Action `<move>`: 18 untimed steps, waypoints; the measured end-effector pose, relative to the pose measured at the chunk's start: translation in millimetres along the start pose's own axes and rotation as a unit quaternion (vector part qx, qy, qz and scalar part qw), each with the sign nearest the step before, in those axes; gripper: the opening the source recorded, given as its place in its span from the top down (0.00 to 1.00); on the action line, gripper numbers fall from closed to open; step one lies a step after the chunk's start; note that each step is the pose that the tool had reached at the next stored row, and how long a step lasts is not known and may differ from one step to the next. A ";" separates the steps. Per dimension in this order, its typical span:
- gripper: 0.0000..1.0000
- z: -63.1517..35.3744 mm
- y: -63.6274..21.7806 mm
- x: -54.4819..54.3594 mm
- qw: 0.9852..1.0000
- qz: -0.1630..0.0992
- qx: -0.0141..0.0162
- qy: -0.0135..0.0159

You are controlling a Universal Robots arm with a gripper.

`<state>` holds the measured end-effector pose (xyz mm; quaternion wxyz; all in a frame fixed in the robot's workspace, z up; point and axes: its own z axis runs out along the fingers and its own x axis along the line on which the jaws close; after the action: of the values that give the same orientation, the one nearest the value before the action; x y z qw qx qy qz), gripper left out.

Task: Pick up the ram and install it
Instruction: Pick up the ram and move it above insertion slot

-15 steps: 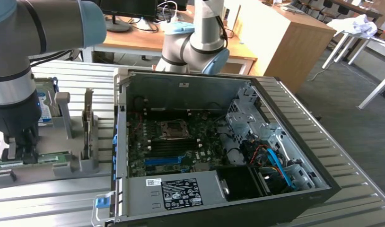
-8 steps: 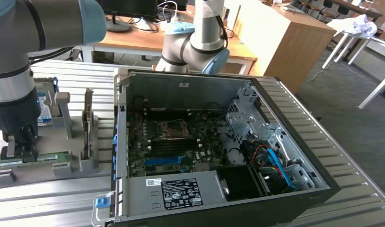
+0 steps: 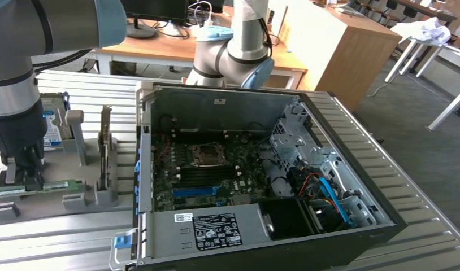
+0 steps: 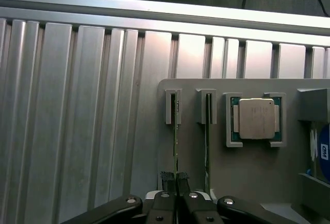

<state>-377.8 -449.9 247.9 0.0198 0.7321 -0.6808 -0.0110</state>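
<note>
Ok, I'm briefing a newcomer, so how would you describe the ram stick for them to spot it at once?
To the exterior view's left of the open computer case sits a grey parts holder. The ram stands on edge in it, with the fingers closed on it. It is a long thin green board, unlike the square silver processor nearby.

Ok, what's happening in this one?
A single robot arm is working at a grey parts holder beside an open computer case. Its gripper is shut on the ram, a thin green stick standing on edge in a slot of the holder. The ram is not yet lifted out. A second stick and the processor chip sit in their own places in the holder.
</note>
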 end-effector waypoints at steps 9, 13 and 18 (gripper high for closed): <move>0.87 -10.4 0.5 0.1 1.000 0.000 0.000 0.000; 0.87 -15.0 0.6 0.2 1.000 0.000 0.000 0.000; 0.87 -21.0 0.9 0.2 1.000 0.000 0.000 0.000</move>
<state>-377.8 -449.9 269.0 0.0196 0.7321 -0.6808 -0.0112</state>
